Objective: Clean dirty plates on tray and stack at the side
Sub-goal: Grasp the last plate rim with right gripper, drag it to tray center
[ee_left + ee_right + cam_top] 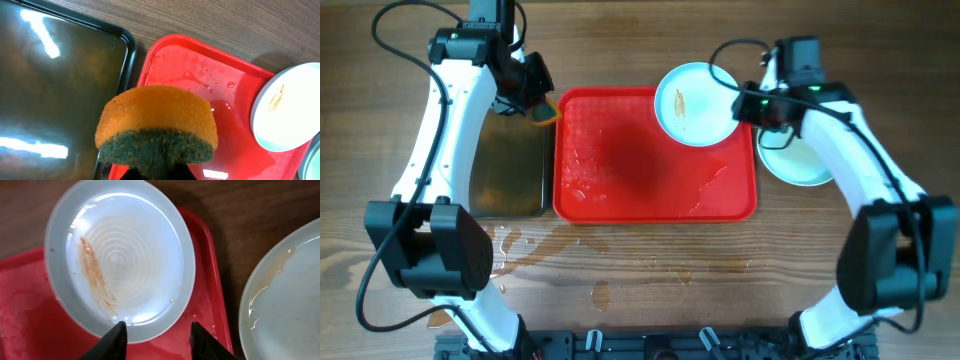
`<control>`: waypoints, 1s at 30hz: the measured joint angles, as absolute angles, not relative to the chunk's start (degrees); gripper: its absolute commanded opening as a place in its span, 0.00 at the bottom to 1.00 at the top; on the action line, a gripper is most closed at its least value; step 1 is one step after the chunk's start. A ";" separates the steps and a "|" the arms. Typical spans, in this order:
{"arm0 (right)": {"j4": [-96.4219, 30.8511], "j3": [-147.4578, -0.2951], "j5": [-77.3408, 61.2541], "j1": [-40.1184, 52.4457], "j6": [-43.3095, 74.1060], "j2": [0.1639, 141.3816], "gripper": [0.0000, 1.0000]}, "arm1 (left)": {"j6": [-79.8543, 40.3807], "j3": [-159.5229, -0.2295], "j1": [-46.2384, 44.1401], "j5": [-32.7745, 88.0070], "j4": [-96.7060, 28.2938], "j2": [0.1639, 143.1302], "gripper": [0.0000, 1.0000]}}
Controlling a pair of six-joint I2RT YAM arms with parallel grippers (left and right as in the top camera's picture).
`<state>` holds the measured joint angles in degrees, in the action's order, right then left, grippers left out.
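Streaked plate (697, 103) sits in the far right corner of the red tray (620, 190). The left gripper (538, 100) pinches a sponge (157, 127) over the tray's left edge, well apart from it; the right gripper (157, 332), fingers spread, is above its right rim, nearer; another plate (798, 165) rests just right of the tray.

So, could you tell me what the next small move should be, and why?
Probably the right gripper should take the streaked plate to the middle of the red tray: the streak is unwiped, the sponge hangs at the tray's left edge, and the right gripper is open at the plate's rim.
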<state>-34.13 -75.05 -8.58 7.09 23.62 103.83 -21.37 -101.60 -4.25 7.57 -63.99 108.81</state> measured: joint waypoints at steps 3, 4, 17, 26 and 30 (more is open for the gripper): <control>-32.53 -75.05 -6.35 8.51 24.51 109.10 0.33 | -21.37 -101.60 -4.25 7.57 -63.94 108.81 0.04; -32.53 -75.05 -6.31 8.60 24.64 110.32 0.26 | -21.37 -101.60 -4.25 7.57 -63.90 108.81 0.04; -36.84 -75.16 -10.50 8.86 28.32 114.45 0.04 | -21.37 -101.60 -4.25 7.57 -63.37 108.81 0.04; -46.44 -76.20 -13.96 18.20 24.58 114.32 0.49 | -21.37 -101.60 -4.25 7.57 -63.35 108.81 0.04; -38.52 -81.21 -12.49 17.61 13.58 113.60 0.35 | -21.37 -101.60 -4.25 7.57 -62.87 108.81 0.04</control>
<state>-38.52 -81.21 -12.49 17.61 13.58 113.60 -21.37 -101.60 -4.25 7.57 -62.87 108.81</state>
